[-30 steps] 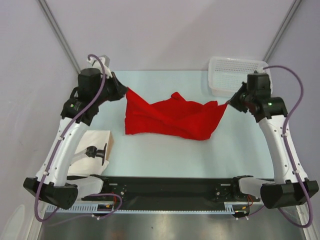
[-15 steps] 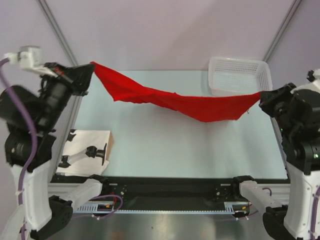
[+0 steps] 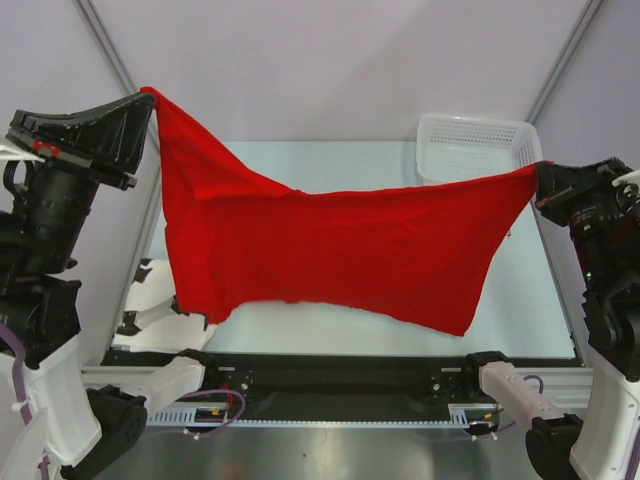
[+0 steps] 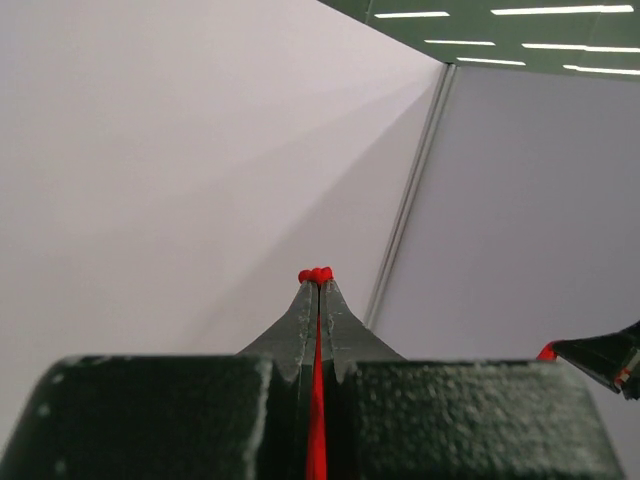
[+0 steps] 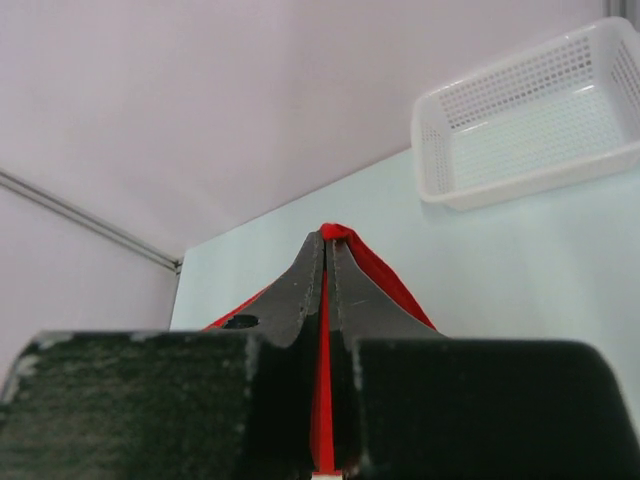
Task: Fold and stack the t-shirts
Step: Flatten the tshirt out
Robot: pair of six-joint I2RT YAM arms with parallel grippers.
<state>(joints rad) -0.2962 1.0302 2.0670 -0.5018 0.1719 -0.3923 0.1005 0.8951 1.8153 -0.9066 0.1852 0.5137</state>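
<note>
From overhead, the plain bright red cloth t-shirt (image 3: 330, 250) hangs like a curtain above the pale tabletop (image 3: 340, 165), one corner pinched tight in the left jaws at ten o'clock and the other in the right jaws at three o'clock. I'd say it is stretched wide so the cloth opens out before being laid flat for folding. A white plastic mesh basket (image 3: 470, 145) sits at two o'clock. Left wrist: the jaws are clamped on a thin red edge. Right wrist: likewise closed on red cloth, with the basket at two o'clock
</note>
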